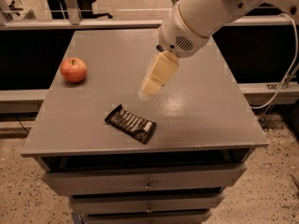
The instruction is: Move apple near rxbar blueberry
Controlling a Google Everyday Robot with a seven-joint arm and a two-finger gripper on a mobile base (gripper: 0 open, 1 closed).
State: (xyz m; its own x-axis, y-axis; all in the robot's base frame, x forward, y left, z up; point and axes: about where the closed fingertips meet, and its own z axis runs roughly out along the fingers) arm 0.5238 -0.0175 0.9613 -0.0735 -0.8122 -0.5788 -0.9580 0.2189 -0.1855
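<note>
Apple (74,69), one, left; pincer (148,90) hovers near one striped wrapper (131,123).

Counter (210,118): grey, flat top, with a soft patch of glare just right of and below the pincer (149,90), which hangs over its middle.
Drawers (117,183): grey, stacked under the top, straight below the pincer, each with a small central knob.
Floor (18,197): speckled stone, low on both sides.
Ledge (23,96): pale, running out left and right of the counter, level with the pincer.
Rail (107,23): pale bar beyond the pincer, behind the counter.
Cable (293,50): white, hanging far to the right.
</note>
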